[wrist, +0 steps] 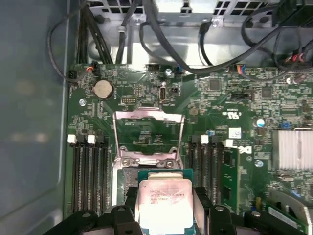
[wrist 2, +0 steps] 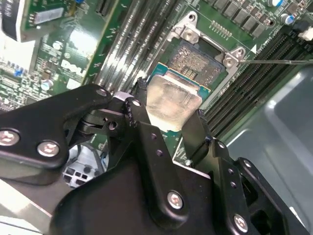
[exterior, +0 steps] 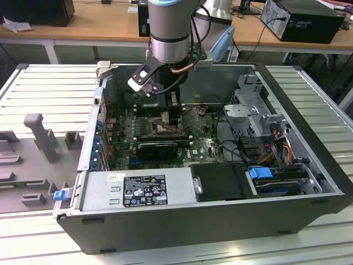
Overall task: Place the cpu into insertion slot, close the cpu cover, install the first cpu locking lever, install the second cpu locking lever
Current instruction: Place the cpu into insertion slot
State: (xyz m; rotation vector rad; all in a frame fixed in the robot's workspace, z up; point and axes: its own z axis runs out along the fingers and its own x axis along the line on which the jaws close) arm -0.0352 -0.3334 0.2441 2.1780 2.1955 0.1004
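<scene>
Since the tower case (exterior: 209, 221) is lying on its side with the panel off, you can see everything in it. There's a grey power supply (exterior: 138, 190) along the near wall and a green motherboard (exterior: 204, 146) flat on the bottom. A metal drive cage (exterior: 251, 107) with a tangle of cables sits toward the exterior view's right, and a long black expansion card (exterior: 157, 148) runs across the board. The case sits on a ribbed grey tabletop (exterior: 49, 83), with some grey fixture blocks (exterior: 41, 135) off to the exterior view's left. Farther back are wooden desks (exterior: 105, 22) with more gear on them. The arm (exterior: 171, 27) reaches straight down into the case.

Now the small stuff. The hand (wrist: 165, 208) is clamped on the cpu (wrist 2: 173, 100), one black finger on each of two opposite edges, silver top facing up. The cpu hangs over the insertion slot (wrist 2: 198, 61) but isn't squared up with it, and part of the pin field shows bare. Can't tell whether it's touching. The cpu cover (wrist: 149, 113) stands flipped up just beyond the slot, with memory slots (wrist: 90, 171) on both sides.
</scene>
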